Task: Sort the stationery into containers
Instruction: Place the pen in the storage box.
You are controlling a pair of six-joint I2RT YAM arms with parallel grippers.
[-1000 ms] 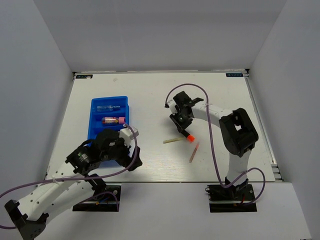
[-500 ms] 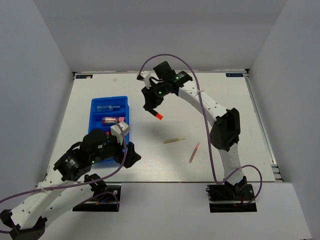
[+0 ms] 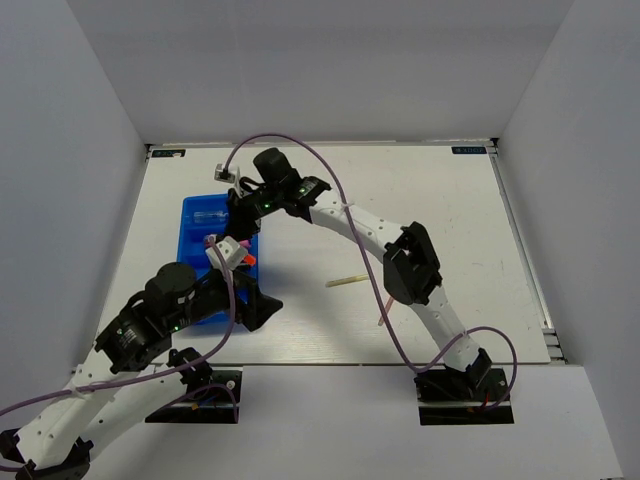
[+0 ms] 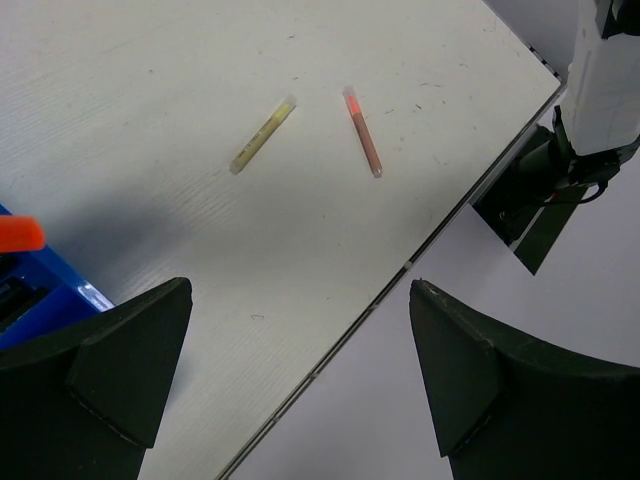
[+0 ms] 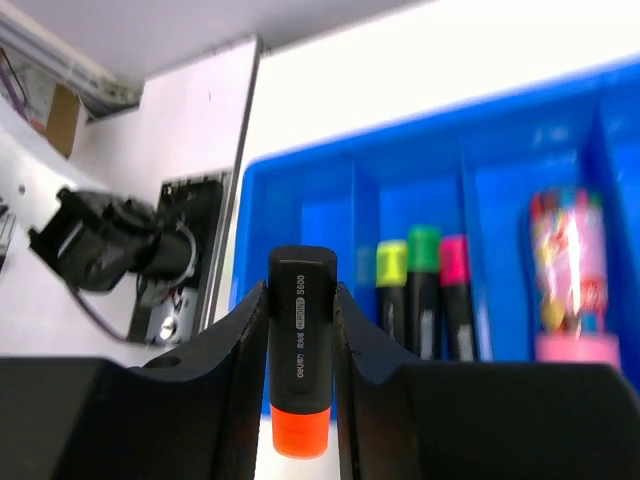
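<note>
Fingers (image 5: 235,350) of the right gripper (image 5: 300,300) are partly closed and pinch the black body of an orange-ended highlighter (image 5: 299,425), which they hold upright with its orange end down. It hangs over the blue tray (image 3: 193,240), near the tray's right wall and close to the left wrist. Behind it, in one slot of the tray, three highlighters (image 5: 425,290) with yellow, green and pink ends lie side by side. A pink tube (image 5: 565,290) lies in the next slot, and a clear pen (image 3: 213,215) lies in the far one.

The left gripper (image 4: 300,340) stands wide open with nothing between its jaws, and it hovers over the table (image 4: 150,60) close to its near edge. That edge runs diagonally just past the fingertips. A yellow stick (image 4: 263,134) and a pink stick (image 4: 362,145) lie flat on the white top, near each other but apart. Both are well away from the tray, and the pink one is closer to the edge. White tabletop shows between the tray's corner and the sticks. The right arm (image 3: 350,225) stretches across the middle of the table above them.
</note>
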